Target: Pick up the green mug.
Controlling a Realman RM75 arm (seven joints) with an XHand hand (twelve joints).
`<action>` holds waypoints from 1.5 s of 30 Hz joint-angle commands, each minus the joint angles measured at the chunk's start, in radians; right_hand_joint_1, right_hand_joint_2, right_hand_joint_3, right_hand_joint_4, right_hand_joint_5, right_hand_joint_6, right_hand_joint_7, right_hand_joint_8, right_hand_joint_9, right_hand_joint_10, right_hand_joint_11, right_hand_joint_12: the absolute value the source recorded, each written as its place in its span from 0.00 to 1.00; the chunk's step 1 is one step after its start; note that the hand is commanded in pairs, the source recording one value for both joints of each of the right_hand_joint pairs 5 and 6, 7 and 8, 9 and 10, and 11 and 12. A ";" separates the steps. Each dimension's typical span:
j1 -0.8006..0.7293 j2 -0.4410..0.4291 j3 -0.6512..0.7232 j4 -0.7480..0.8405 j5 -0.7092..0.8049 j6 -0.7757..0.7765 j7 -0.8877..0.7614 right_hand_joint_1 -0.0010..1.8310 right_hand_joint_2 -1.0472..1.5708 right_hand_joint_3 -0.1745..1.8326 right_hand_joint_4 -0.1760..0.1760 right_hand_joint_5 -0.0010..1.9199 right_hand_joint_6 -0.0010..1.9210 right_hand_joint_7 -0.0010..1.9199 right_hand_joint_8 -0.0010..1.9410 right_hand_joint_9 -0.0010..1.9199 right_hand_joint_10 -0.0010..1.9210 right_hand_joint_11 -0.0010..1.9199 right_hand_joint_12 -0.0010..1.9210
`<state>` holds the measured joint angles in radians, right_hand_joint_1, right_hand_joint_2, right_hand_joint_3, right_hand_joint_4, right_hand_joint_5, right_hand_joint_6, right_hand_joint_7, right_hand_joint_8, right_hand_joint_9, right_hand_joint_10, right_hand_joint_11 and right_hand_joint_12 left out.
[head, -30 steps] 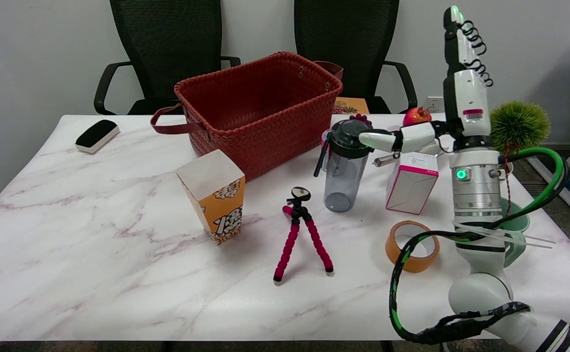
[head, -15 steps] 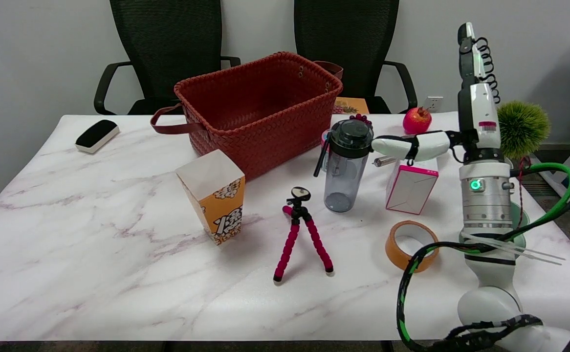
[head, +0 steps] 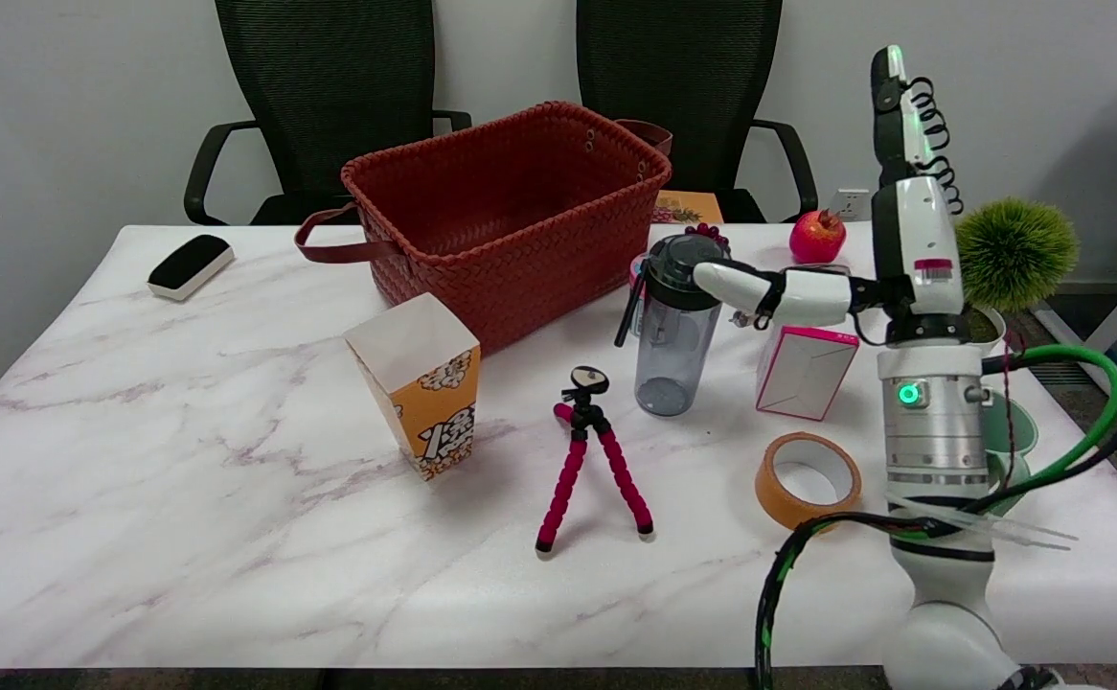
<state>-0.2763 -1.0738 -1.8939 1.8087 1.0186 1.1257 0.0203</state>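
The green mug (head: 1020,433) is pale green and stands near the table's right edge. My right forearm rises in front of it, so only its right part shows. My right hand (head: 911,240) is held high above the table, well above the mug and apart from it. Its fingers (head: 896,86) point straight up and the thumb (head: 760,287) sticks out to the left, overlapping the bottle's lid in the picture. The hand holds nothing.
Left of the arm lie an orange tape roll (head: 808,479), a pink-and-white box (head: 806,369) and a grey bottle (head: 673,331). A pink tripod (head: 592,460), a popcorn box (head: 420,393) and a red basket (head: 511,216) stand further left. A pomegranate (head: 817,237) and a spiky green ball (head: 1016,251) are behind.
The arm swung right, then back left. The thumb now reaches further left, over the bottle's lid. More of the mug shows to the right of the forearm.
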 commanded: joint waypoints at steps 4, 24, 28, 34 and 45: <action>-0.075 -0.118 -0.164 0.012 -0.111 0.363 -0.290 0.49 0.47 0.25 0.50 0.00 0.00 0.02 0.02 0.00 0.00 0.00 0.00; -0.046 -0.111 -0.143 -0.154 0.130 0.650 -0.281 0.49 0.48 0.26 0.50 0.00 0.00 0.02 0.02 0.00 0.00 0.00 0.00; -0.024 -0.102 -0.131 -0.236 0.184 0.687 -0.215 0.49 0.48 0.26 0.50 0.00 0.00 0.02 0.02 0.00 0.00 0.00 0.00; 0.002 -0.094 -0.170 -0.299 0.180 0.638 -0.029 0.49 0.47 0.27 0.50 0.00 0.00 0.02 0.02 0.00 0.00 0.00 0.00; 0.024 -0.157 -0.167 -0.315 0.220 0.634 -0.044 0.47 0.48 0.24 0.50 0.00 0.00 0.03 0.03 0.00 0.00 0.00 0.00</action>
<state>-0.2987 -1.1833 -2.0515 1.5988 1.1559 1.7207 -0.1100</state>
